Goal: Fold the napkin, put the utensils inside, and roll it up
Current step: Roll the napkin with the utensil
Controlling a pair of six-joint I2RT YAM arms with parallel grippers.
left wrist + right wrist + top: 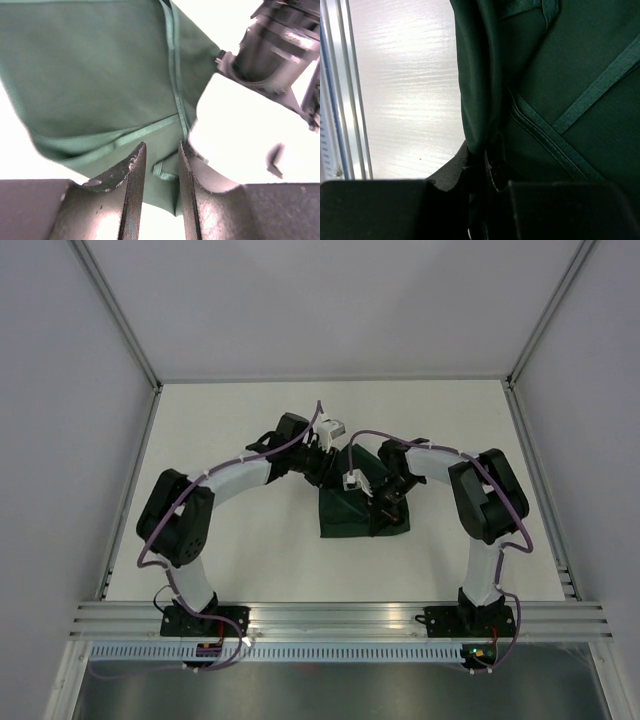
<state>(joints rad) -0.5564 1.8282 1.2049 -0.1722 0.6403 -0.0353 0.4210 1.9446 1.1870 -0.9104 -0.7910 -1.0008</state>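
The dark green napkin point(350, 515) lies partly folded and bunched at the table's middle. My left gripper point(325, 472) is at its far left corner. In the left wrist view point(161, 150) the jaws stand a little apart, with the napkin point(100, 75) and its hem showing beyond the gap, nothing pinched. My right gripper point(383, 505) is over the napkin's right part. In the right wrist view point(487, 156) it is shut on a raised fold of the napkin point(560, 75). No utensils show in any view.
An aluminium rail point(340, 615) runs along the near table edge and shows in the right wrist view point(345, 100). White walls enclose the table. The right arm's white wrist housing point(240, 130) sits close beside my left fingers.
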